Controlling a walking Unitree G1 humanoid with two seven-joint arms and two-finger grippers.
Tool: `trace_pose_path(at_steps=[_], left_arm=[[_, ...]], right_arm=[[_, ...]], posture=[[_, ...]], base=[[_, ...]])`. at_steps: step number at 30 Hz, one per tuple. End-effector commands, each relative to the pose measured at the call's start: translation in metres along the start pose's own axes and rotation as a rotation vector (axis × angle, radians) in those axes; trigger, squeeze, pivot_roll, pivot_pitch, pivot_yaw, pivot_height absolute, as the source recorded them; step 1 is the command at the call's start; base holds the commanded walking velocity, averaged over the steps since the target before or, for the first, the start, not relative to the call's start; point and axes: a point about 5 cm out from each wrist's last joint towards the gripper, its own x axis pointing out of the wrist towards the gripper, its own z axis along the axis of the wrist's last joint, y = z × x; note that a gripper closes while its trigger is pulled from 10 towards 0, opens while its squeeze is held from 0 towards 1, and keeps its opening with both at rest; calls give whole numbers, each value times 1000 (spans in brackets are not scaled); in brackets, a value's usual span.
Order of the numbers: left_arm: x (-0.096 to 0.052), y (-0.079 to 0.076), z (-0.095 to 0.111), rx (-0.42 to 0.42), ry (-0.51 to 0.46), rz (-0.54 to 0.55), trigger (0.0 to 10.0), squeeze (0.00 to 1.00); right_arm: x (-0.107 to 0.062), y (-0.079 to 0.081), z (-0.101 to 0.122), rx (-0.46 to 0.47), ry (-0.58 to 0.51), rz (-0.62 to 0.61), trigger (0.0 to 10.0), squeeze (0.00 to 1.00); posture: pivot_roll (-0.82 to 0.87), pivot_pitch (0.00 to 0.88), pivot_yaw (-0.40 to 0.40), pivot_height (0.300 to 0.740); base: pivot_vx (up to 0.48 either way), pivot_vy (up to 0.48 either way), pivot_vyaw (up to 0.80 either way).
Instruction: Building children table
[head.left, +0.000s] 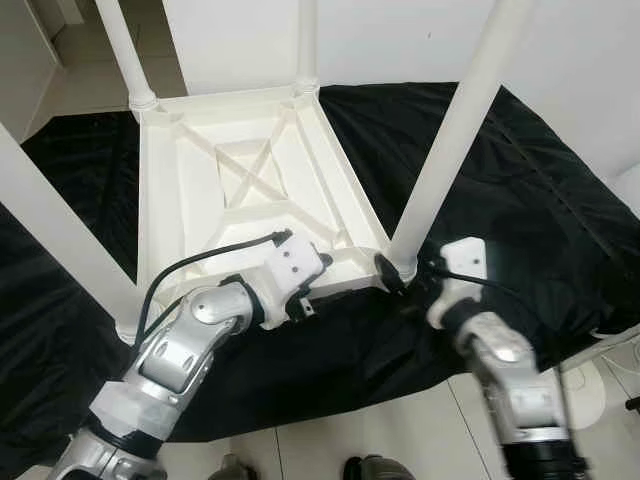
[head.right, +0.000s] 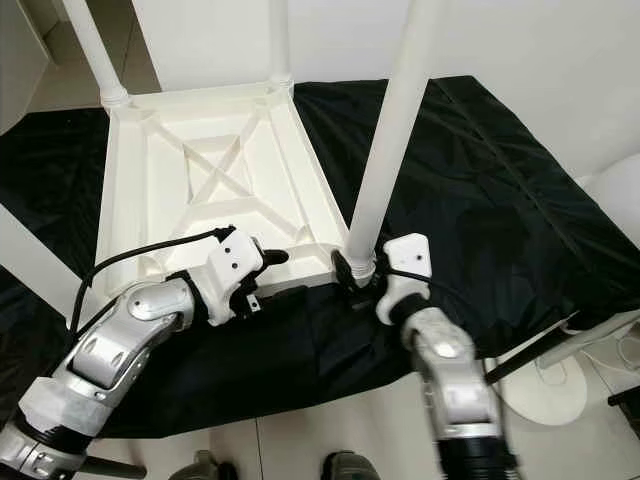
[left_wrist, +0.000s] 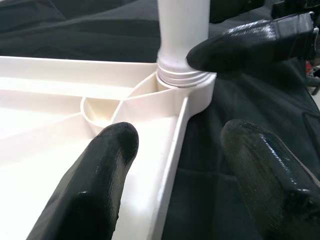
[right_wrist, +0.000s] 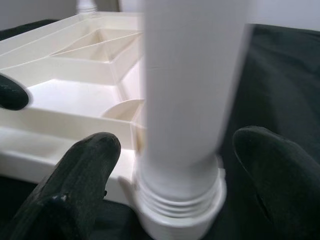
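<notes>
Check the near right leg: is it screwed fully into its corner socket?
No, threads still show between the leg and the socket.

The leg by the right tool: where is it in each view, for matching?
Left eye: the leg rises from right of centre to the top edge.
Right eye: the leg, just right of centre.
Left wrist: upper middle, beyond the left tool.
Right wrist: centre, between the right tool's fingers.
Shared landmark: its threaded socket.

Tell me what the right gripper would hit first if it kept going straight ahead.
Most likely the white table leg just above its threaded base: it stands between the right gripper's open fingers, directly ahead.
</notes>
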Motion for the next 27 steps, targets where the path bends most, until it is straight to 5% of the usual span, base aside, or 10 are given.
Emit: trace_pose_path(at_steps=[1, 6, 17, 18, 19, 27], left_arm=[[0, -4, 3, -4, -21, -85, 10000, 0], [2, -4, 7, -6, -40, -92, 10000, 0], [4, -6, 8, -5, -44, -109, 10000, 0], [4, -6, 9, -6, -45, -110, 10000, 0], [4, -7, 9, -7, -47, -110, 10000, 0], [4, -8, 8, -16, -47, -100, 10000, 0]], right_arm=[[-2, -2, 2, 16, -5, 72, 10000, 0], [-1, -23, 11, -52, 2, 158, 10000, 0], [13, -27, -3, -135, 108, 386, 10000, 0], [14, -26, -4, -132, 115, 408, 4353, 0], [15, -26, -5, -120, 117, 421, 0, 0], [12, -26, -10, -90, 137, 452, 0, 0]], posture=[[-110, 46, 18, 740], [-113, 44, 26, 740], [-110, 46, 31, 740], [-108, 47, 29, 740], [-106, 49, 26, 740], [-102, 56, 19, 740]], base=[[0, 0, 0], [0, 0, 0], [0, 0, 0], [0, 0, 0], [0, 0, 0], [0, 0, 0]])
